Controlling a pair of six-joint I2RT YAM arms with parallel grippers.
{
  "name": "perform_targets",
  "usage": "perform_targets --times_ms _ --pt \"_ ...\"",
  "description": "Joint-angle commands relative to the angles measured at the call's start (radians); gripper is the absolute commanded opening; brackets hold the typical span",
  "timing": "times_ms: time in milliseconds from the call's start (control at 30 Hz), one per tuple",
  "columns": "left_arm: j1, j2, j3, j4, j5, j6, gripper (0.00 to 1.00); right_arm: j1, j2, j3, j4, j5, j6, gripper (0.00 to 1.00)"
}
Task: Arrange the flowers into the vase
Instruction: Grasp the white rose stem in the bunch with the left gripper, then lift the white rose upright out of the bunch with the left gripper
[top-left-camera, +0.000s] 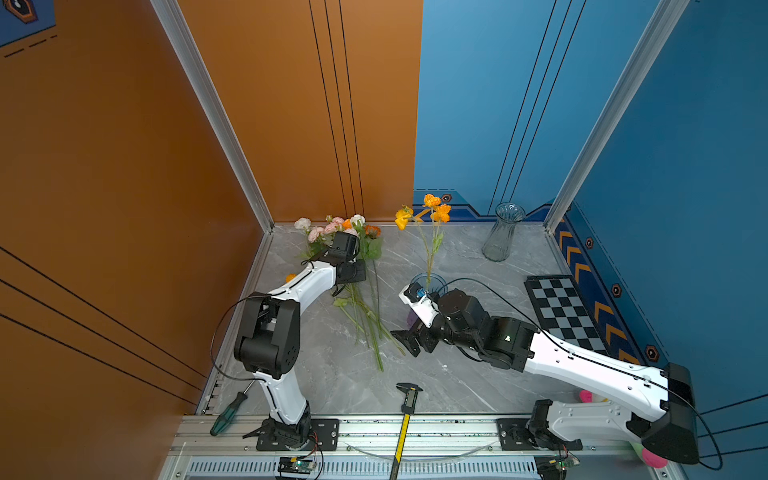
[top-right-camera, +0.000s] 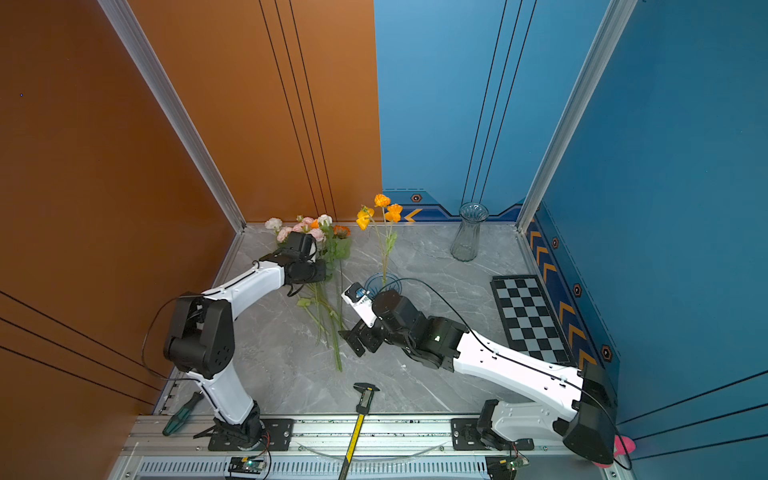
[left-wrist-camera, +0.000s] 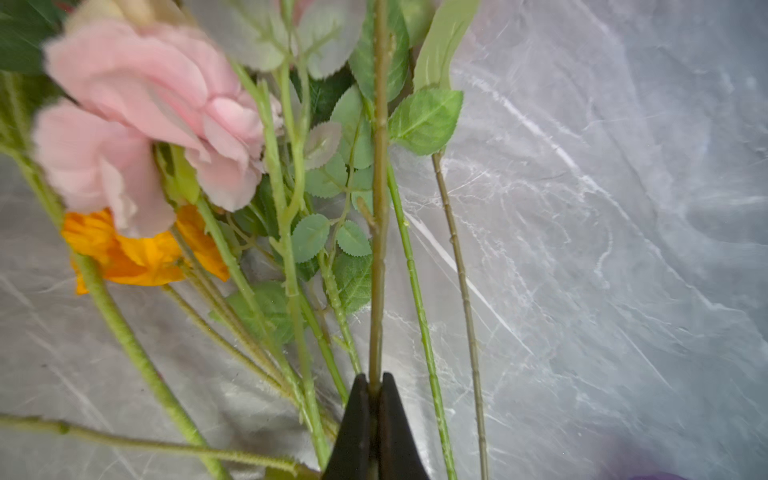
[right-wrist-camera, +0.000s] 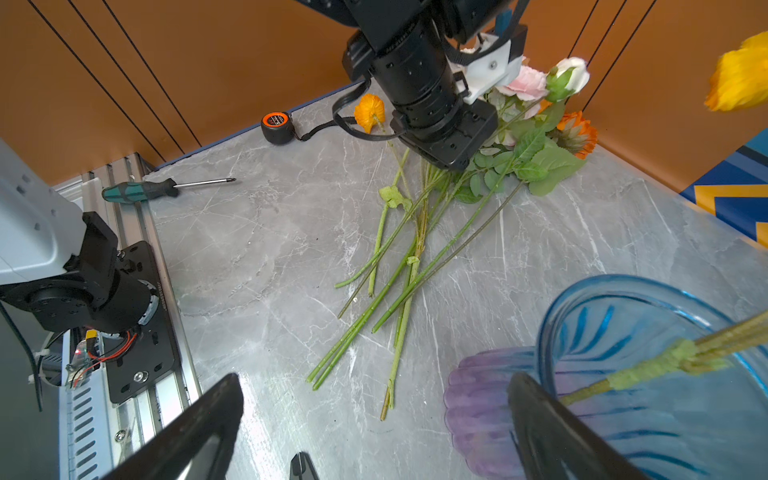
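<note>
Green-stemmed flowers (top-left-camera: 371, 246) are laid in a loose pile near the back left corner of the worktop (top-left-camera: 324, 386), with the pink, white and orange blooms towards the back edge and the bare stem ends towards the middle. One stem (left-wrist-camera: 379, 249) of this pile is gripped by the left pincer (left-wrist-camera: 376, 380), which is closed tight on it below the leaves.

The flowers are judged to be light. Their thin stems look rather stiff but bendable, and smooth enough to slip, while the cloth blooms are soft and should not be squeezed. The bare part of a stem, below the leaves, is judged the best place for a grip. As the stems are crossed over each other, neighbours could be dragged along when one is lifted.

Near the middle of the worktop a blue vase (right-wrist-camera: 602, 332) is standing, and yellow and orange flowers (top-left-camera: 432, 208) are placed in it. The right pincer (right-wrist-camera: 374, 432) is spread wide open just beside it, and nothing is held. A clear glass vase (top-left-camera: 503, 232) stands near the back right corner.

In both top views the left pincer is hidden under its wrist. The bloom of the gripped stem is cut off in the left wrist view. Whether the right pincer touches the blue vase cannot be told.
</note>
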Motion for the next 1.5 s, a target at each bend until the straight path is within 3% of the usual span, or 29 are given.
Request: perform_targets --times_ms 0,233,467,667,933,1033,1233,1467 --pt "0.014 -0.083 -0.023 -0.038 0.018 0.040 0.00 0.020 -0.009 0.011 0.022 0.023 0.018 1.00" --pt "0.043 -0.228 -0.049 -0.037 0.164 0.022 0.00 0.063 -0.029 0.008 0.026 0.065 0.020 1.00" --pt "0.043 -0.392 -0.063 -0.030 0.185 -0.003 0.00 0.090 -0.051 0.006 0.048 0.084 0.026 1.00" --pt "0.023 -0.593 -0.118 0.025 0.144 -0.050 0.00 0.106 -0.119 -0.030 0.035 0.182 0.053 1.00" --pt "-0.109 -0.838 -0.226 0.368 0.013 -0.142 0.00 0.065 -0.285 -0.048 -0.082 0.269 0.107 1.00" --pt "-0.202 -0.849 -0.226 0.477 -0.053 -0.133 0.00 0.056 -0.349 -0.072 -0.121 0.298 0.111 1.00" --pt "-0.402 -0.777 -0.207 0.720 -0.200 0.021 0.00 0.037 -0.450 -0.114 -0.165 0.320 0.140 1.00" --pt "-0.489 -0.646 -0.206 0.911 -0.272 0.121 0.00 0.018 -0.476 -0.120 -0.188 0.311 0.128 1.00"
